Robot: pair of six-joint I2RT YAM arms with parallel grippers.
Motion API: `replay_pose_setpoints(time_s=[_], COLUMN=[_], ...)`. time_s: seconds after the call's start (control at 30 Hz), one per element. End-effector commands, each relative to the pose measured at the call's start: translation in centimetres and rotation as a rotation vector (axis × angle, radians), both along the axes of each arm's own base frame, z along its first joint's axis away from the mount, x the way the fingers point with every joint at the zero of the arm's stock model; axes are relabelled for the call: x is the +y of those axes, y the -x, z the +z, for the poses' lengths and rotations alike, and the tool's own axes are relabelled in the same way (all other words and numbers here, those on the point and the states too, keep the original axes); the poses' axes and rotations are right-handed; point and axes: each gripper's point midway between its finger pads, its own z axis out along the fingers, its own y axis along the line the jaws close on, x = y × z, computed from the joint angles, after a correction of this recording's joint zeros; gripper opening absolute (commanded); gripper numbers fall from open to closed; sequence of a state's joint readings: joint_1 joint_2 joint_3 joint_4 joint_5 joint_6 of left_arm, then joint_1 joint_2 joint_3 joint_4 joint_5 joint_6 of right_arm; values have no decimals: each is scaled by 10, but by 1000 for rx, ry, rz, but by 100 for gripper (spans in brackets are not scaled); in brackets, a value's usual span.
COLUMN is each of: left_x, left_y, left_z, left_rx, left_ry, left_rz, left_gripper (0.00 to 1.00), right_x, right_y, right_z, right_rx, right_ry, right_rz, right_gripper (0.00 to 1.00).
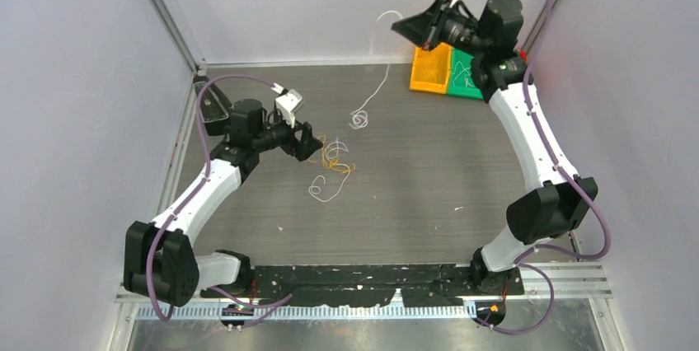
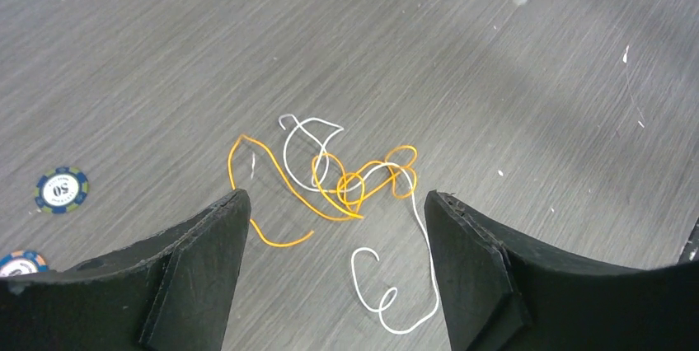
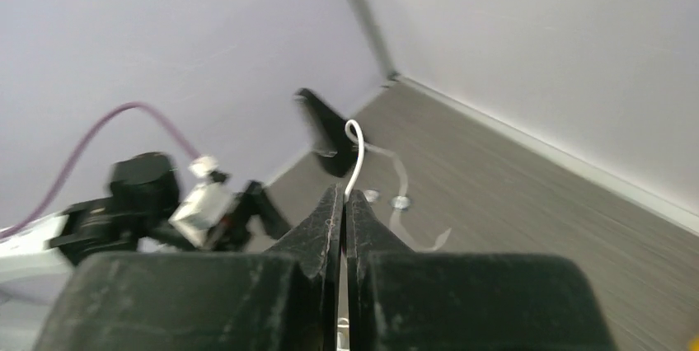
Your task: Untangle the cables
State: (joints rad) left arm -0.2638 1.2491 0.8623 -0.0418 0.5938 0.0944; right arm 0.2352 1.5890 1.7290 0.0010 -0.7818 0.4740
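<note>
Left gripper (image 2: 336, 198) stood wide open, empty, above a tangle of thin orange and white cables (image 2: 354, 184) — right gripper (image 3: 344, 203) clamped tight on a thin white cable (image 3: 358, 161), near the middle, at the back.

The left arm (image 1: 206, 194) and right arm (image 1: 532, 141) share one build: glossy white shell links set between bulky matte black joint housings (image 1: 161, 260). A thick purple hose (image 1: 233, 77) loops along each arm and runs up to a small white-and-silver wrist camera (image 1: 288, 104). The left end effector (image 2: 338, 203) and right end effector (image 3: 342, 198) are black all over. Their broad, wedge-shaped fingers (image 2: 206, 260) taper to blunt tips, with edges scuffed pale. Both bases are bolted to a black mounting plate (image 1: 363, 275).
</note>
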Motion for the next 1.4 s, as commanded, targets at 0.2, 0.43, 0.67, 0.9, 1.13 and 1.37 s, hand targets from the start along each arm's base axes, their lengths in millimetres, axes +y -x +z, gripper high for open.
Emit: replay_pose_setpoints(time_s=[0.2, 0.43, 0.67, 0.9, 1.13, 1.37], left_x=[2, 0, 2, 8, 12, 12], left_y=[6, -4, -9, -5, -3, -5], left_z=[8, 5, 2, -5, -10, -13], left_rx=[55, 82, 96, 112, 125, 142], left_ry=[-9, -16, -38, -76, -96, -98], left_rz=[8, 20, 29, 41, 53, 56], left_gripper=[80, 80, 80, 81, 81, 81], right_x=[-149, -244, -291, -312, -313, -318], right_y=[-106, -178, -228, -259, -252, -255], right_z=[-4, -30, -65, -140, -217, -270], right_rx=[-84, -96, -153, -79, 59, 181], right_ry=[198, 238, 287, 364, 440, 567], right_rz=[-485, -727, -835, -892, -858, -833], right_gripper=[5, 5, 5, 5, 5, 5])
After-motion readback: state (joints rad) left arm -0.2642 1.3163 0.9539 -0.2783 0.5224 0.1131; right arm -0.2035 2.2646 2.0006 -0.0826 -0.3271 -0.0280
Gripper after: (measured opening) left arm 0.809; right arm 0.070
